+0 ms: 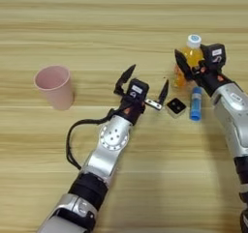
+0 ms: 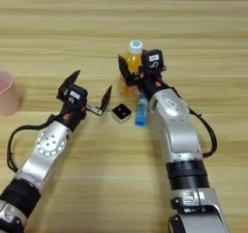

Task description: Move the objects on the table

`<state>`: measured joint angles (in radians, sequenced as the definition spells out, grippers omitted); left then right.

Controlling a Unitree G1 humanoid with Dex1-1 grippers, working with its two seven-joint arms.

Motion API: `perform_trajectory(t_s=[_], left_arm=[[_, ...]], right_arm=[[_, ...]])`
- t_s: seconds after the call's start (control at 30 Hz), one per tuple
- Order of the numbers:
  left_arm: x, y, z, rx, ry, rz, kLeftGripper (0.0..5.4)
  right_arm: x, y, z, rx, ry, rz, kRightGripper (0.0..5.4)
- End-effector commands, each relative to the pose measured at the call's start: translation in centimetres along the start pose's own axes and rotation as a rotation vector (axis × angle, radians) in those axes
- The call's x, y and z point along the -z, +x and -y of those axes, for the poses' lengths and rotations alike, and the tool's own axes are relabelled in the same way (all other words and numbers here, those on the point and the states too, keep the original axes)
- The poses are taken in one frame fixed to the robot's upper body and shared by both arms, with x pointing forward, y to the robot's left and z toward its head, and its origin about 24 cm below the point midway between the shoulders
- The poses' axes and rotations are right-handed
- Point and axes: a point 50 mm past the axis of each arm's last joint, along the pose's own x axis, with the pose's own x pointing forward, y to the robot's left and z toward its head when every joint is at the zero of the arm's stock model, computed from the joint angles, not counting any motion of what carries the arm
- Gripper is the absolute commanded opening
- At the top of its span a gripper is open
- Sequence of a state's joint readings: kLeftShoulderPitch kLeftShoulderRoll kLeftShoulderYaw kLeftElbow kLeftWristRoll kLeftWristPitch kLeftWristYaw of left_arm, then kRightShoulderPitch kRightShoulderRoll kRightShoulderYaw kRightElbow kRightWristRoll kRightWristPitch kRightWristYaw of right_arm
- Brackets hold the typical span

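**Grippers closing in on the cluster at mid-table**

Cup first: a pink plastic cup (image 1: pixel 54 86) stands upright by itself towards the left edge of the table (image 1: pixel 121 14), well apart from everything else. Next comes the left gripper (image 1: pixel 143 83), fingers spread wide and holding nothing, with its right finger just beside a small black-topped white cube (image 1: pixel 176 107). I cannot see a flat blue bar anywhere. Right of the cube lies a blue tube (image 1: pixel 195 103), flat on the wood, and behind it an orange-juice bottle (image 1: pixel 189 58) is held up off the table with its white cap up.

The right gripper (image 2: pixel 131 74) holds the bottle; one dark finger shows on the bottle's left side.

As the bottle is the thing being moved, I would judge a firm, level hold on its body matters, and a straight lift: the tube and cube lie close at its foot and could be knocked. The left gripper's spread fingers also crowd the cube.
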<state>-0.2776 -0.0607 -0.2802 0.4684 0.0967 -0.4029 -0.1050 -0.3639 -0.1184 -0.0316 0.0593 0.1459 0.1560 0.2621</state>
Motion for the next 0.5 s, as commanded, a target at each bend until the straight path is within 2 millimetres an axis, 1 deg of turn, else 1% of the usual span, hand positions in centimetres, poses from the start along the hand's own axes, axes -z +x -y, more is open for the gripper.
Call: perform_trajectory(t_s=[0.03, 0.23, 0.5], left_arm=[[-0.4, 0.1, 1.1, 0.032, -0.083, 0.011, 5.40], [-0.5, -0.1, 2.1, 0.092, -0.101, 0.011, 5.40], [-0.5, -0.1, 2.1, 0.090, -0.101, 0.008, 5.40]], right_arm=[[-1.8, 0.2, -0.6, -0.014, -0.007, 0.059, 3.44], [-2.1, 0.1, -1.6, -0.048, -0.001, 0.062, 3.44], [-1.9, -0.2, -3.5, -0.118, 0.016, 0.047, 3.44]])
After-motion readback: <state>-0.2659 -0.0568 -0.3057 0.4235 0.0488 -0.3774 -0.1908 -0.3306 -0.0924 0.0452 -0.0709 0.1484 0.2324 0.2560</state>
